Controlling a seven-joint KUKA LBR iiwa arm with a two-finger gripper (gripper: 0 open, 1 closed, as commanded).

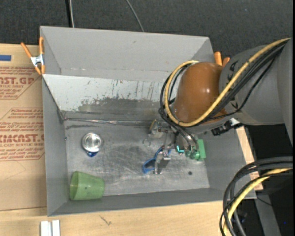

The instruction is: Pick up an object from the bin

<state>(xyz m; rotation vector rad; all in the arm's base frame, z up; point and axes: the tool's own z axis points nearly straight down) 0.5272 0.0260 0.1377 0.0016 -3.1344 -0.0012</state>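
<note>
Where the arm reaches in over the right rim of the bin, its wrist bends steeply down toward the floor. The wrist is capped by a rounded orange cover and looped with yellow and black cables. The jaws hang low over the right half of the floor, their tip close to the metal. Whether they are parted or closed, or have hold of anything, cannot be told.

Right at their tip lies one small blue piece, too small for its shape to be made out. Just beside the jaws, toward the right wall, sits one green blocky piece, partly hidden by the wrist. Well apart, in the left half, one silver can stands with its top facing up and a little blue showing on its side. In the bin's near-left corner one pale green cup lies on its side.
</note>
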